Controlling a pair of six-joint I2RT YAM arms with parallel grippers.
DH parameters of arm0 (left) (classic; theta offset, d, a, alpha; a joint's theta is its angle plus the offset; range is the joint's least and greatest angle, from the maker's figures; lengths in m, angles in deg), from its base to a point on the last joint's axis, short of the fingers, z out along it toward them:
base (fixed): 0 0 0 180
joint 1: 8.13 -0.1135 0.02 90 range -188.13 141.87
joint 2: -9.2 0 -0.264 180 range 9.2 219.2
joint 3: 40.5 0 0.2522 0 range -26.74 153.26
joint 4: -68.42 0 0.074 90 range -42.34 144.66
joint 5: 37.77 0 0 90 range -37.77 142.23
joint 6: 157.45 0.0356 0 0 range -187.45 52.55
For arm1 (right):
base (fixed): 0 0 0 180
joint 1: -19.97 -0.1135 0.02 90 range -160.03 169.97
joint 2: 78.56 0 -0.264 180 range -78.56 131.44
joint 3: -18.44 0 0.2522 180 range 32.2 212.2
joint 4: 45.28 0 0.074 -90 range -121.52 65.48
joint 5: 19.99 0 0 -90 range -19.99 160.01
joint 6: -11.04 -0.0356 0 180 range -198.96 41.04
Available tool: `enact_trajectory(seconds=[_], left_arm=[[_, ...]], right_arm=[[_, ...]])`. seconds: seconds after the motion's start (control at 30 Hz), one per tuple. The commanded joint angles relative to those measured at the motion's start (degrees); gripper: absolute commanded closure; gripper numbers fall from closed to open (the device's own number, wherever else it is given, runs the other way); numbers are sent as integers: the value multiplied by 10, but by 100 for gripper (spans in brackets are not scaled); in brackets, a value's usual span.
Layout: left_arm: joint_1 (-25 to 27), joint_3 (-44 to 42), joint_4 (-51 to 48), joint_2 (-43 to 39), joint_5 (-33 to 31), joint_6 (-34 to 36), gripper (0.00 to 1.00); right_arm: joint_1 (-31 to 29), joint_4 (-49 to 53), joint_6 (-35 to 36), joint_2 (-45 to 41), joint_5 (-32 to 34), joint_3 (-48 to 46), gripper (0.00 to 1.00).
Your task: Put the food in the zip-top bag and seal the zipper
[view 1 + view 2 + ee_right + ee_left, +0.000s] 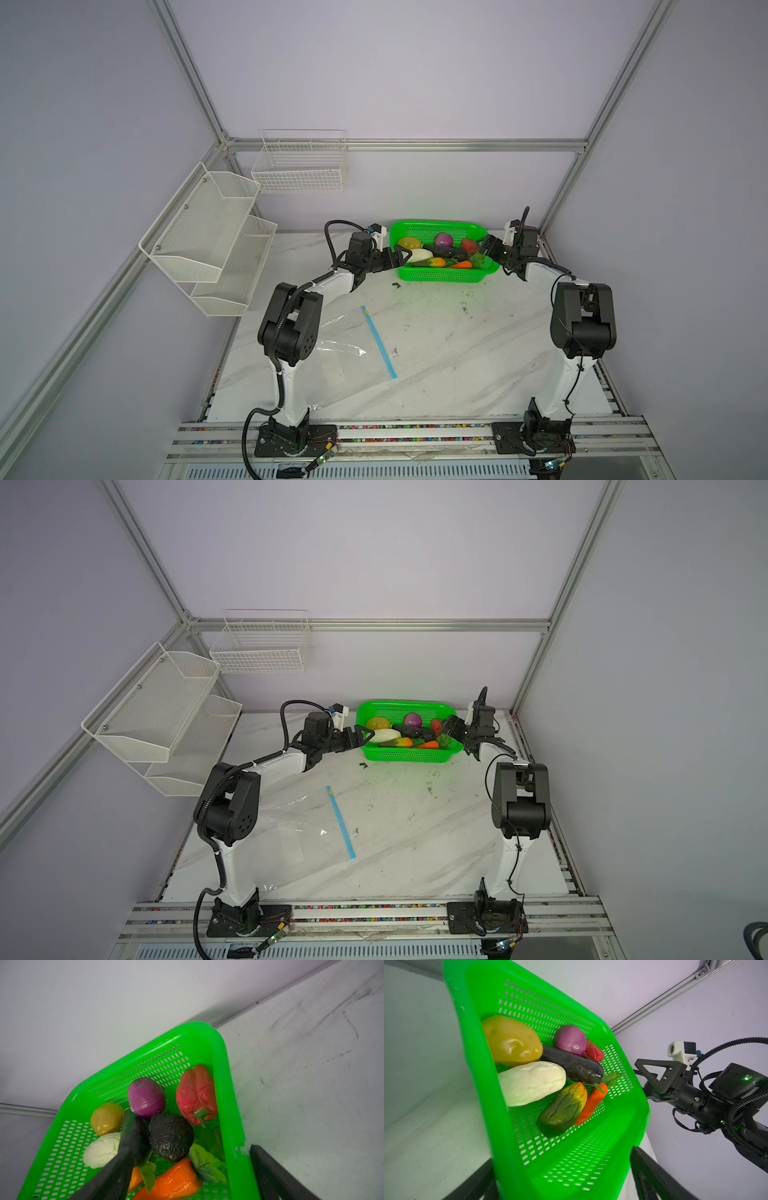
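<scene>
Green perforated plastic basket [440, 275] stands at the far side of the white marble-pattern bench [457, 374], right of centre. It holds all the food I can see: yellow-brown toy potato [510, 1041], white oblong vegetable [529, 1082], purple onion [570, 1040], dark eggplant [575, 1066], green-and-yellow papaya-like toy, orange carrot [591, 1105] and red pepper [196, 1093]. None is in the bag, so I judge the task to be at its first step.

Clear crinkly zip-top bag [345, 357] lies flat at the near left of the bench, well apart from the basket and partly hidden behind the left arm in both top views. Its light blue zipper strip [379, 343] faces the bench centre, with the small yellow slider tab [365, 311] at the far end. That orientation presents the mouth to both arms. I cannot tell whether the zipper is open.

Left pincer [404, 254] is at the basket's left end with its jaws spread wide and the end rim between them; I see nothing clamped. Right pincer [485, 246] is at the right end, jaws also apart. One finger [108, 1178] hangs over the food inside, and the other stands outside the right wall. I judge this stance as preparation to take the basket by its end walls, not to pick a single item, though the frames do not settle that.
</scene>
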Motion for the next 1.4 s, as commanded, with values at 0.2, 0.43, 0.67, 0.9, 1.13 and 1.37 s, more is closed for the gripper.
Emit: enact_trajectory(seconds=[0.2,0.43,0.67,0.9,1.13,1.37], left_arm=[[23,-66,71,-43,33,-7,10],[23,-87,89,-41,27,-12,9],[23,-102,83,-57,6,-1,7],[20,-145,90,-74,-48,0,5],[-8,-44,-49,-79,-137,39,2],[-16,-47,-125,-141,-159,3,2]], right_arm=[[-39,10,-4,-47,-8,-24,11],[-39,1,-9,-47,-1,-39,11],[-38,-7,-7,-38,24,-59,11],[-37,6,-10,-44,74,-42,11],[-32,25,-19,-51,94,-11,10],[-40,78,5,-122,90,-42,11]])
